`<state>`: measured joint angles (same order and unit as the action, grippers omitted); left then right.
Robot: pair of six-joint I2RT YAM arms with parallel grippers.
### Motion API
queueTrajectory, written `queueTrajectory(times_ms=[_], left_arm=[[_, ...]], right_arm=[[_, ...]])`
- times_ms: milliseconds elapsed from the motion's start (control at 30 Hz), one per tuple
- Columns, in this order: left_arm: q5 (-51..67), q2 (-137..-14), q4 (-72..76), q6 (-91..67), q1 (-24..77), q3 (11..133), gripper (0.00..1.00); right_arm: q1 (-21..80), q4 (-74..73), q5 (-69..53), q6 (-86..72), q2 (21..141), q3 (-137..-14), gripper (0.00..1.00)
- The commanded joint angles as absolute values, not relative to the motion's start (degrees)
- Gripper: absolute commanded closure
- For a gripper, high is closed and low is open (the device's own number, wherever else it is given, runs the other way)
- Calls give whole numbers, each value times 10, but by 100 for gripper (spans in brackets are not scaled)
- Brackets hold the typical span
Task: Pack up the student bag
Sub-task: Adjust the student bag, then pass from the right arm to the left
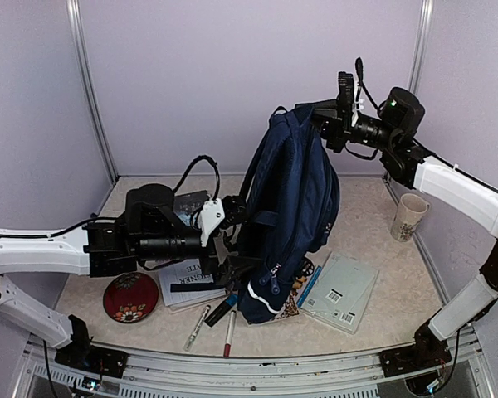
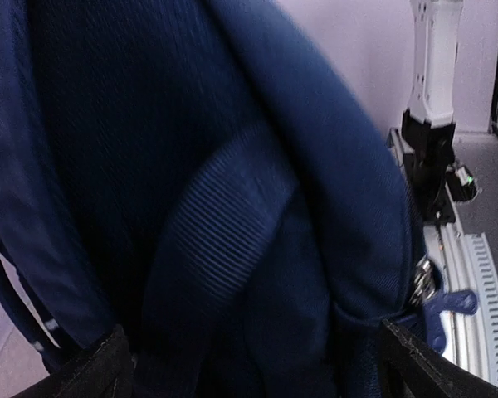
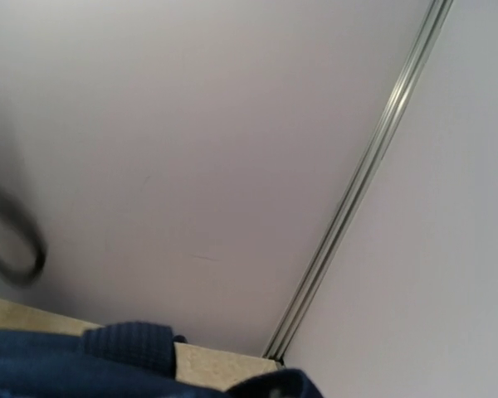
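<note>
The right end effector (image 1: 322, 118) is gripping the top of the student bag (image 1: 286, 215) with its jaws closed tight, and the bag is hanging upright from it over the middle of the table (image 1: 373, 195). The bag's lower end is sitting down among the things near the table's front edge. Whether it is resting on them cannot be told. In the right wrist view only a strip of navy fabric and a ribbed blue loop are showing along the bottom edge, under a pale wall (image 3: 191, 149).

The left end effector (image 1: 227, 212) is reaching in from the left, right against the bag's side, and its jaws are standing wide. In the left wrist view its dark fingers (image 2: 100, 369) are sitting far apart in the bottom corners, with navy cloth filling the space between them, and a blue zip pull (image 2: 450, 303) is hanging by the right-hand finger.

Around the bag, other things are lying on the table:
- a red round tin (image 1: 130, 297) at the front left
- printed papers (image 1: 187, 290) under the left arm
- two pens (image 1: 197, 327) near the front edge
- a pale notebook (image 1: 342, 292) just right of the bag
- a mug (image 1: 409, 217) standing upright, well apart at the right — close to the right arm.
</note>
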<state>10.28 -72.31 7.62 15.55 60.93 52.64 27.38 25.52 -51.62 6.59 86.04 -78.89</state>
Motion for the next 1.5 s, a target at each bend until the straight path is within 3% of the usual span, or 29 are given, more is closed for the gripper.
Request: queueTrajectory(times_ms=[0,300,367,400,433,467,700,867,900,1000,1067,1167,1333,1467], left_arm=[[41,-754,194,126,601,496,1],[51,-865,129,162,619,613,3],[74,-866,131,167,618,619,33],[87,-861,136,170,618,617,54],[96,-856,145,172,618,611,84],[97,-849,158,170,618,599,100],[54,-813,238,88,594,560,100],[105,-794,200,117,589,552,100],[120,-784,173,124,588,551,92],[187,-756,63,141,580,548,23],[206,-728,19,128,581,531,3],[203,-667,19,103,599,469,1],[-34,-622,115,65,716,369,1],[-108,-663,139,47,760,346,1]], right_arm=[[280,289,-515,40,856,-786,100],[287,289,-510,34,857,-775,100],[288,296,-509,31,852,-765,100],[287,297,-507,30,848,-758,100],[287,296,-503,31,843,-753,100],[288,294,-495,32,838,-746,100],[287,219,-430,100,777,-678,100],[283,212,-413,109,757,-657,100],[282,212,-407,110,756,-657,100],[280,214,-404,109,756,-661,100],[279,216,-411,106,759,-665,100],[279,215,-410,93,765,-676,100],[279,238,-405,60,772,-672,100],[280,243,-408,55,772,-669,100]])
